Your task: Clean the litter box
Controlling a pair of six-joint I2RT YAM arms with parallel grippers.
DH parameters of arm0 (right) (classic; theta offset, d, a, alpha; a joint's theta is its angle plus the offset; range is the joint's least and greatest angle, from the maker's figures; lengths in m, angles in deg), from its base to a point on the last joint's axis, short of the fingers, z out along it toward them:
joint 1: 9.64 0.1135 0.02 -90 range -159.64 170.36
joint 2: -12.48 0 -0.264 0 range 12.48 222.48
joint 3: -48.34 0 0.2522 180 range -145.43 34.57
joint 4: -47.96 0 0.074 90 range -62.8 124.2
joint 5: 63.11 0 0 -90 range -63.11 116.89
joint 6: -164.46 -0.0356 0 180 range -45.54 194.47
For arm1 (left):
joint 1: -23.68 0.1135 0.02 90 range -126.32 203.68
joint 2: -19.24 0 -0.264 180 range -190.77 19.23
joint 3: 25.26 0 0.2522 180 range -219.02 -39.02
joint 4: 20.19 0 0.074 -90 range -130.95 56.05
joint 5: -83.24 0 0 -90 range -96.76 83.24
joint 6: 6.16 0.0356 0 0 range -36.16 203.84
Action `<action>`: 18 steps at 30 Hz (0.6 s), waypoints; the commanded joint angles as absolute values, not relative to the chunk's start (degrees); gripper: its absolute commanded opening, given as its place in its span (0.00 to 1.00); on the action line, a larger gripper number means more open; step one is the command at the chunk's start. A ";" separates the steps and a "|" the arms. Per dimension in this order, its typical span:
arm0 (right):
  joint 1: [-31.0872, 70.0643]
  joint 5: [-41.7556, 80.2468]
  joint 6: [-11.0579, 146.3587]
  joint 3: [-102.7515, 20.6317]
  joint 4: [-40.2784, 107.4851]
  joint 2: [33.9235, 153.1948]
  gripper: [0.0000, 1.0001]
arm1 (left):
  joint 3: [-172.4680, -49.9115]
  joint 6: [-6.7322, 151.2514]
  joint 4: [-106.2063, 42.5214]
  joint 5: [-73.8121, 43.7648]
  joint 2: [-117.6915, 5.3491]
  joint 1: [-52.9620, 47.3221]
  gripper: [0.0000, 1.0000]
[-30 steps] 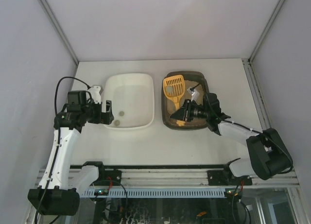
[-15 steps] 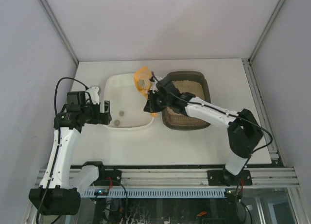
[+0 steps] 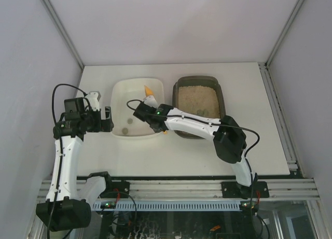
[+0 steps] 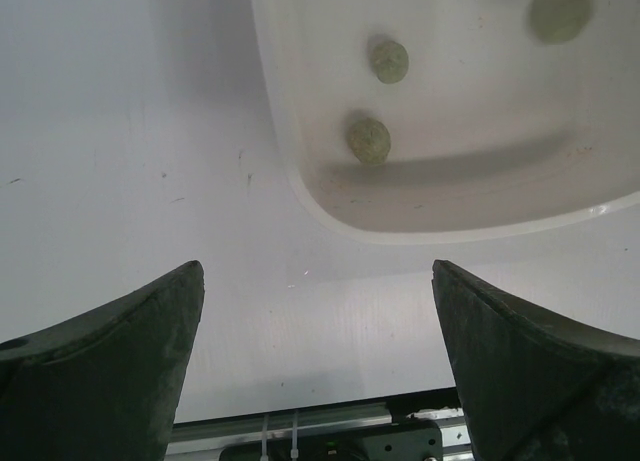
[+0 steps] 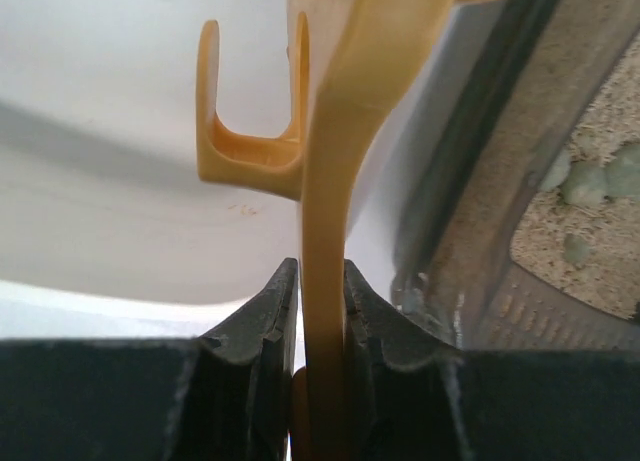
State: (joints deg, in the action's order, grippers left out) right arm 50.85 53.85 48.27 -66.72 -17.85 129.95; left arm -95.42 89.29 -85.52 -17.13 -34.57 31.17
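Three greenish lumps (image 4: 369, 138) in the white tub (image 4: 480, 181) show clearly only in the left wrist view; left fingers (image 4: 120, 361) spread, right fingers (image 5: 250, 371) clench the yellow scoop (image 5: 325, 231).

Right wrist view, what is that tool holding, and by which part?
The right tool grips the orange scoop by its handle shaft, close to the side hook. The left tool is open, holding nothing.

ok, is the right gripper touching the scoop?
Touching. Right wrist view: the right gripper has both fingers pressed against the scoop handle, no gap either side.
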 commanded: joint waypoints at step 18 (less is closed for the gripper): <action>35.72 34.96 47.11 -57.53 -32.53 104.37 0.00 | -108.67 82.19 -82.41 -16.20 -44.48 13.98 1.00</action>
State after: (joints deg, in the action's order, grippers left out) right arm 43.46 45.96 48.27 -61.21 -24.28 114.45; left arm -100.60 87.33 -86.83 -18.10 -39.88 21.16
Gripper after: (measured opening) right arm 0.186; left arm 0.996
